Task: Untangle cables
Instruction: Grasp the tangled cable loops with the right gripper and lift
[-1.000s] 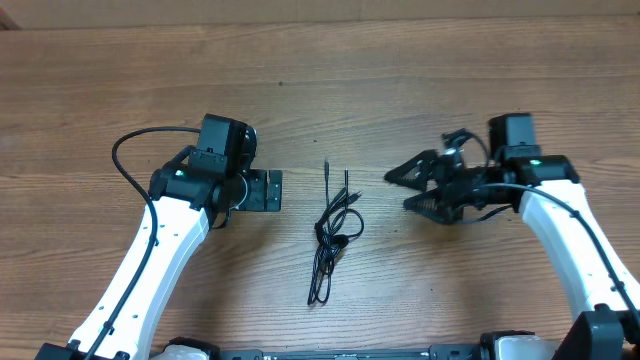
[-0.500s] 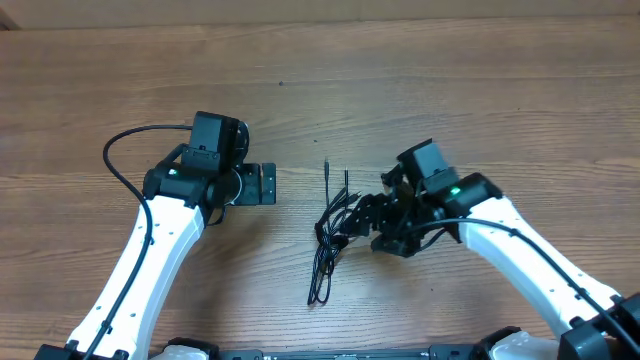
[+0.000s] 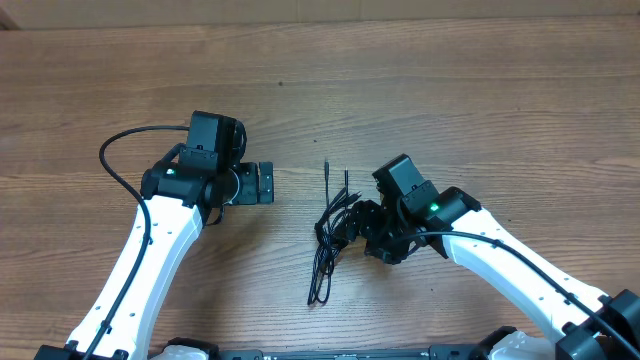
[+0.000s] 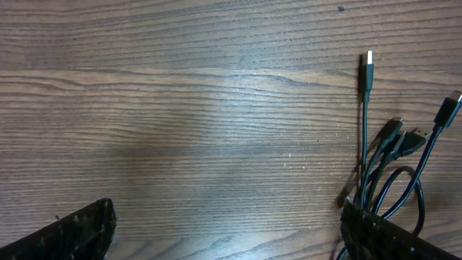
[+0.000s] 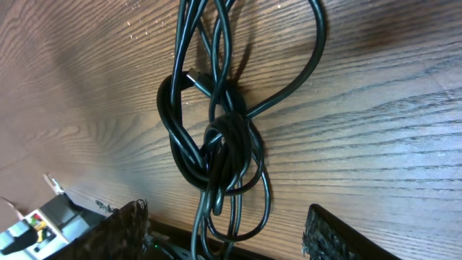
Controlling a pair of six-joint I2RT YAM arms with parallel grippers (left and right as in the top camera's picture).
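Observation:
The cables are thin black cords knotted together mid-table, their plug tips pointing toward the far side. In the right wrist view the knot lies on the wood, and its lower loops hang between my right gripper's two fingers with a gap on either side. In the overhead view the right gripper is at the bundle's right side. My left gripper stands wide open left of the cables. Its wrist view shows the plug ends beside its right finger, with bare wood between the fingers.
The wooden table stretches to its back edge at the top of the overhead view. The left arm's thick black wire loops out to the left. Part of the robot base shows low left in the right wrist view.
The right arm has swung left from the table's right side to the cable bundle, its jaws narrowing around the loops. The left arm has shifted slightly left. The cables lie unmoved.

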